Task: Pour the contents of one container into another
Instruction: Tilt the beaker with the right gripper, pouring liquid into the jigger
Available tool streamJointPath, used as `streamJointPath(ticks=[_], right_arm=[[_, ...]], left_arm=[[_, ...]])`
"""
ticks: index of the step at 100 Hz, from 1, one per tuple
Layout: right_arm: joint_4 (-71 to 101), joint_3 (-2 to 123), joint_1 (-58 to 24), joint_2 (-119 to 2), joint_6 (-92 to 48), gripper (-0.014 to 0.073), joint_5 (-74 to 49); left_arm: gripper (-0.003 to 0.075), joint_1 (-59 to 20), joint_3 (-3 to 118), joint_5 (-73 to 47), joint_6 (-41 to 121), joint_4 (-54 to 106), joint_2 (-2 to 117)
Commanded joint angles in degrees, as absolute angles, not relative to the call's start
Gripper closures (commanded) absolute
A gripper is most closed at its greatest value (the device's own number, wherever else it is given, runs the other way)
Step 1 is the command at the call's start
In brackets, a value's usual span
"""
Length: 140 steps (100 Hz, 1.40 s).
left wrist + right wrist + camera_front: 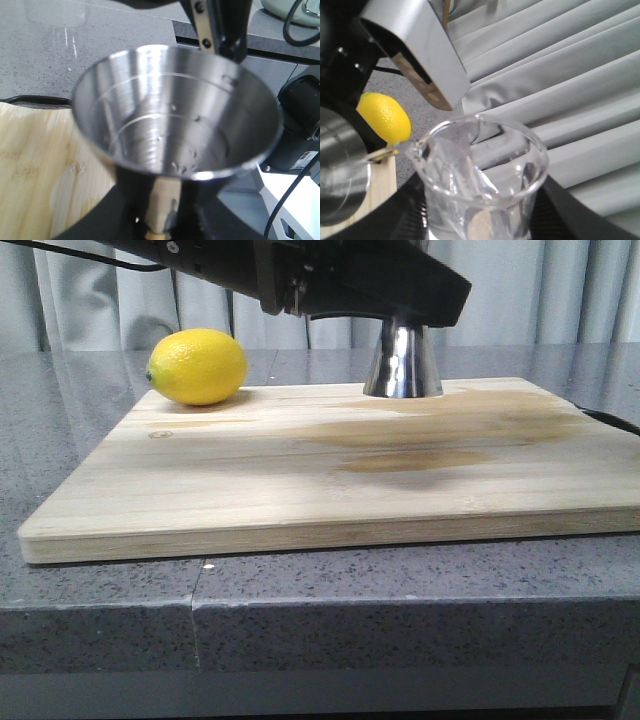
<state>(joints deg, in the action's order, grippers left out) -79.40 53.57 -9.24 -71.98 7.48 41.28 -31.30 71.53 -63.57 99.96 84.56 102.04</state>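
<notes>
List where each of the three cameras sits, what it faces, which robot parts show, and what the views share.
Front: low at the table edge, facing forward over the cutting board; a dark arm crosses the top.
Left wrist: looks down into the steel jigger, held at its waist by the left gripper.
Right wrist: looks over the tilted glass cup in the right gripper, toward curtains.
Shared: lemon in front and right wrist; jigger in all three.

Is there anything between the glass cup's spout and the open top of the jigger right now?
Nothing visible. In the right wrist view the glass cup has its spout right at the jigger rim, and the jigger's mouth is uncovered.
</notes>
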Motion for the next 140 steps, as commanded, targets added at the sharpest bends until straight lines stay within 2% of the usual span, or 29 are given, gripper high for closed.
streamJointPath(ticks=[1,140], right_arm=[[-76.83,55.65,-9.19,-70.09,5.60,0.0378,43.01],[-77.64,55.65,-9.19,-70.09,-4.61,0.0378,41.81]], left_arm=[[0.0739,-31.65,73.44,-66.11,100.14,88.89,99.55],[0.0740,-31.65,73.44,-64.92,100.14,88.89,99.55]])
